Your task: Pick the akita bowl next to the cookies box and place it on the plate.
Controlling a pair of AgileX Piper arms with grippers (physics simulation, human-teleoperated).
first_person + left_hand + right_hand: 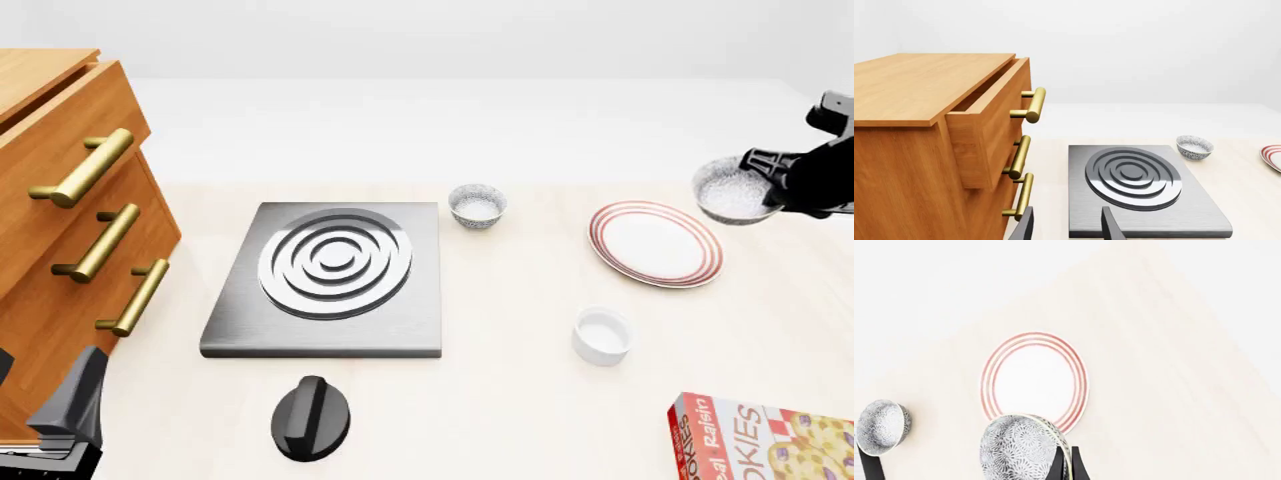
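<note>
The akita bowl (731, 190), grey-and-white speckled, hangs in the air just right of the plate (654, 243). My right gripper (770, 192) is shut on its rim. In the right wrist view the tilted bowl (1021, 447) hangs in the gripper (1066, 466), its rim pinched between the fingers, over the near edge of the red-ringed plate (1034, 375). The cookies box (767, 440) lies at the front right corner, partly cut off. My left gripper (1067, 227) is open and holds nothing, low beside the cabinet at the front left.
A second speckled bowl (478, 205) sits just right of the stove plate's back right corner. A plain white cup (602, 335) stands in front of the plate, and a black knob (310, 418) lies near the front. The wooden cabinet (54, 230) with its top drawer (991, 107) open fills the left.
</note>
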